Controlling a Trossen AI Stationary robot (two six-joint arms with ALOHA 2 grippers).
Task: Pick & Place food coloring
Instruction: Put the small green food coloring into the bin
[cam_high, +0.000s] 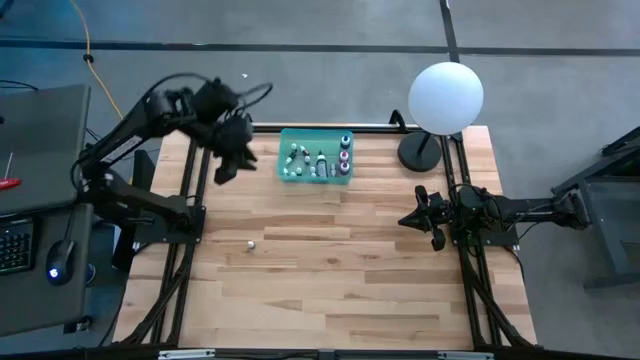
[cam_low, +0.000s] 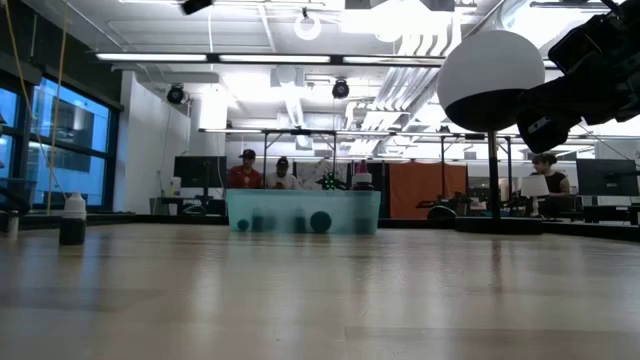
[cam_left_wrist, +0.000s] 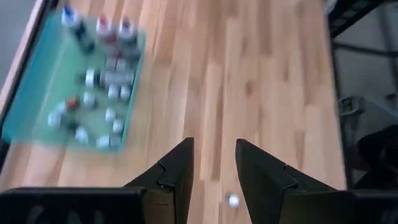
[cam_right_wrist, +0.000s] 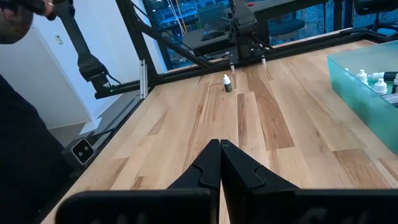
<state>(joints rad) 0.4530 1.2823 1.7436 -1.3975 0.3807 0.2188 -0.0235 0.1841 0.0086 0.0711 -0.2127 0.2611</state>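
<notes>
One: Single lone bottle (cam_high: 250, 243) of food coloring out on the bare table (cam_high: 330, 300), well apart from the green tray (cam_high: 285, 135). From above: left claw (cam_high: 228, 160) up off the wood just beside the tray's left end, so bottle toward the near edge from it

Two: Nearer arm?

One: Left, clearly. Right claw (cam_high: 415, 218) parked by the right rail near the lamp (cam_high: 445, 97), about twice as far off

Two: Down to table level

One: Lone bottle (cam_low: 72, 220) far left, upright, pale cap over dark body, long axis straight up, so likely a drop from overhead. Tray (cam_low: 303, 212) dead centre behind it. Bottles inside only dark blobs through the wall, no counting them. Dark arm links upper right, claw not made out

Two: Left wrist camera

One: Left claw (cam_left_wrist: 214, 168) spread, nothing pinched. Bottle (cam_left_wrist: 233, 200) a pale dot showing in the gap between the fingers (cam_left_wrist: 177, 171), far below them. Tray (cam_left_wrist: 37, 118) off to one side, its bottles (cam_left_wrist: 102, 78) smeared, standing or lying hard to say

Two: Right wrist

One: Right claw (cam_right_wrist: 221, 155) pressed together, empty, well above the wood. Bottle (cam_right_wrist: 227, 83) small and upright across the boards, far ahead. Tray (cam_right_wrist: 360, 87) cut off at the frame edge, only a few white caps (cam_right_wrist: 362, 75) showing
</notes>
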